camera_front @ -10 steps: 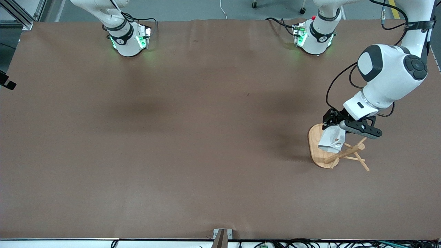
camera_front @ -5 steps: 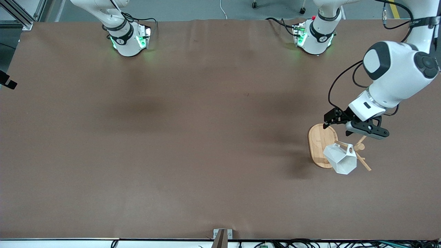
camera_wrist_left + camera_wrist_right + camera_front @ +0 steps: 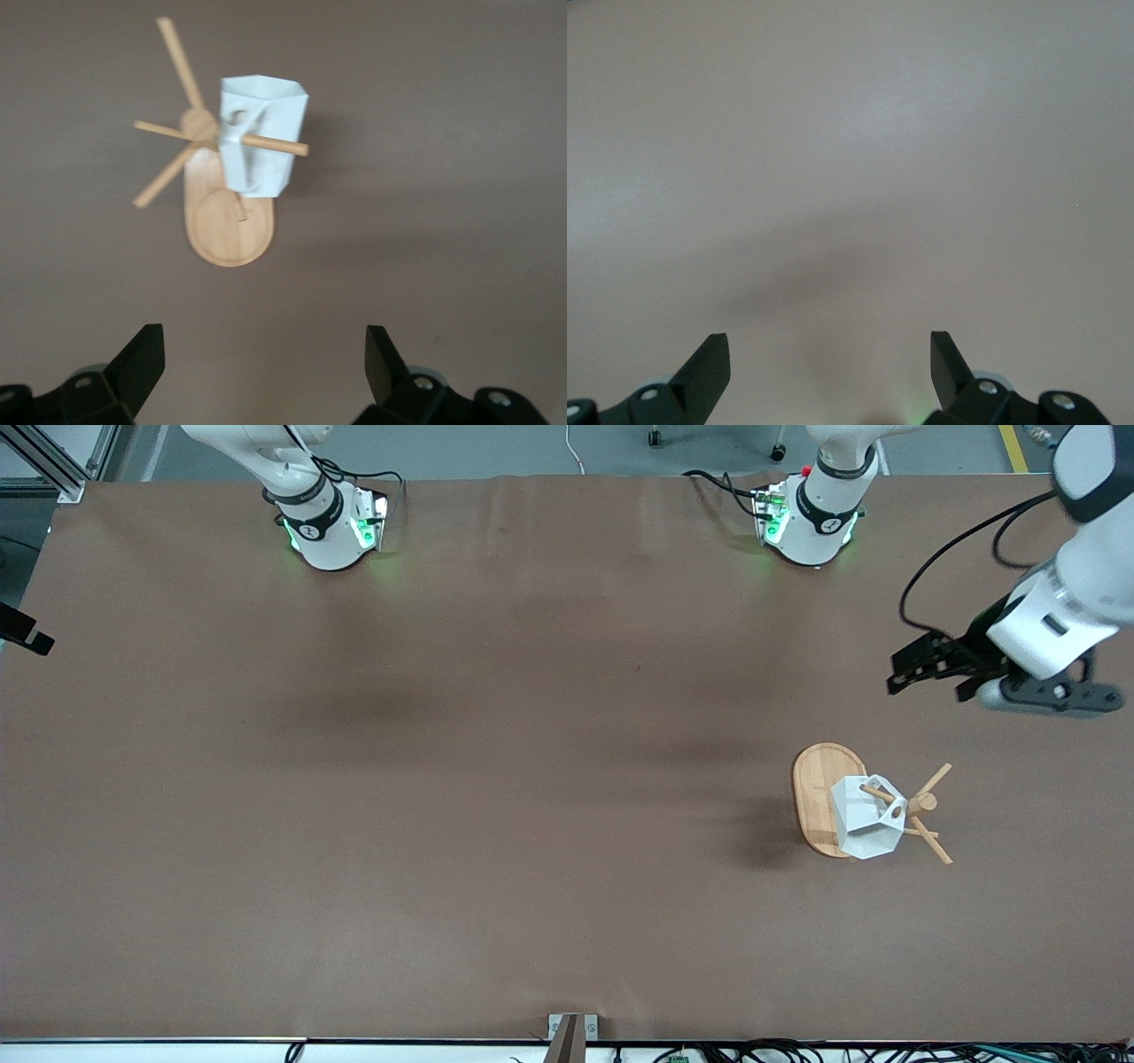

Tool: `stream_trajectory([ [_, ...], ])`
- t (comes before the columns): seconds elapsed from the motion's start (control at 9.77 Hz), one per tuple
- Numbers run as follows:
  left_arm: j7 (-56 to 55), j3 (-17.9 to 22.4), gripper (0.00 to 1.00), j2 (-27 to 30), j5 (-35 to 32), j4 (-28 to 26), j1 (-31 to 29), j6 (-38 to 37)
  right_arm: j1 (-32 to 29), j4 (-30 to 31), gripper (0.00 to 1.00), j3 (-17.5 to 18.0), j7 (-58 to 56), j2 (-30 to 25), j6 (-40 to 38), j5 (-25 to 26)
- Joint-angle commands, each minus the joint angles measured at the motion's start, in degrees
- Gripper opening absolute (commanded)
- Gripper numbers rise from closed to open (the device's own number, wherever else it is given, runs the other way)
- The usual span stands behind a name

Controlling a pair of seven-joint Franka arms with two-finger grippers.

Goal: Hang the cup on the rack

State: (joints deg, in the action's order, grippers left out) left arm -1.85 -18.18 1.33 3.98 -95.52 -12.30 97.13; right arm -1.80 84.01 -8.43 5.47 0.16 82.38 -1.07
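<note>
The white faceted cup (image 3: pixel 861 828) hangs by its pierced tab handle on a peg of the bamboo rack (image 3: pixel 813 793), over the oval base. The left wrist view shows the peg passing through the handle of the cup (image 3: pixel 264 133) above the rack base (image 3: pixel 229 237). My left gripper (image 3: pixel 912 673) is open and holds nothing, up in the air, well apart from the rack, toward the left arm's end of the table. In its own view the left gripper (image 3: pixel 264 354) has the rack and the hanging cup beyond its fingers. My right gripper (image 3: pixel 830 354) is open over bare table and waits.
Both arm bases (image 3: pixel 328 527) (image 3: pixel 811 518) stand along the table's edge farthest from the front camera. The brown table top (image 3: pixel 496 797) stretches wide from the rack toward the right arm's end. A small metal bracket (image 3: pixel 571 1027) sits at the near edge.
The left gripper opened and let go of the cup, which swung and settled on the peg. The gripper then rose and drew away from the rack toward the left arm's end.
</note>
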Motion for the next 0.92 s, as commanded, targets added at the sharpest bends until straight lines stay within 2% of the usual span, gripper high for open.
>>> stream_trajectory([
  [0.0,-0.5,2.2,1.00,-1.7,-5.0,4.1,3.8,-3.3,-1.0,0.2,1.00,1.5,0.4,-0.8,-0.4,-0.3],
  [0.1,-0.5,4.4,1.00,-0.5,-4.5,4.2,6.4,-5.3,-1.0,0.2,1.00,1.5,-0.4,-0.8,0.0,-0.1],
  [0.31,-0.7,6.6,1.00,2.0,-5.0,3.6,10.6,-7.5,-1.3,0.2,1.00,1.0,-4.4,-0.9,0.8,0.6],
  [0.61,-1.1,9.9,1.00,5.0,-4.6,1.5,11.8,-9.3,-1.1,0.2,1.00,1.1,-6.2,-0.8,0.9,1.6],
  [0.82,-0.4,10.0,1.00,5.0,-4.4,2.1,11.5,-11.0,-0.9,0.2,1.00,1.3,-6.3,-0.8,1.4,1.5],
])
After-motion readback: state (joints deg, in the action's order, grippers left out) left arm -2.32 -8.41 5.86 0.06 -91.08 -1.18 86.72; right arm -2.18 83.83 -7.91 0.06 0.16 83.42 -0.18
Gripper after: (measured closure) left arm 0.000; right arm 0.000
